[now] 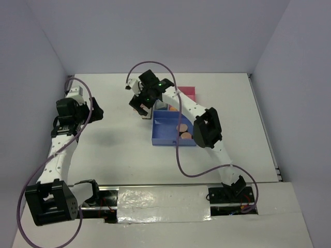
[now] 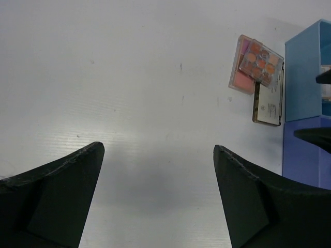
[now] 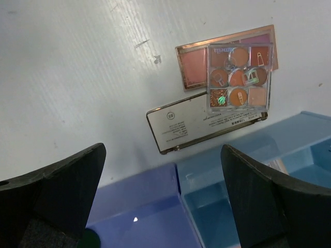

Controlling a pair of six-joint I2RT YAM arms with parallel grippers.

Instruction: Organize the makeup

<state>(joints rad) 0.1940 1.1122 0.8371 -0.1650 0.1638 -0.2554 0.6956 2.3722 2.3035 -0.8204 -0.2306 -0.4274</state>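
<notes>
Right tool (image 3: 161, 155) hangs wide open, gripping nothing, above the edge of the tray (image 3: 145, 217). Just beyond it, 3 palettes lie in an overlapping pile on the worktop (image 2: 129, 77): a 9-pan palette (image 3: 239, 77) on top of a pink palette (image 3: 194, 67) and a white palette (image 3: 186, 126). Left tool (image 2: 158, 147) is spread wide too, empty, over bare worktop. 2 puffs (image 1: 182, 128) sit in the tray's near compartment.

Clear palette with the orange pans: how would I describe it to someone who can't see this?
Find the blue tray; on the white table just outside its wall lie three flat palettes. The clear palette sits on top, overlapping the pink palette and the white palette. It alone is square and see-through, with nine small orange-brown pans.
</notes>
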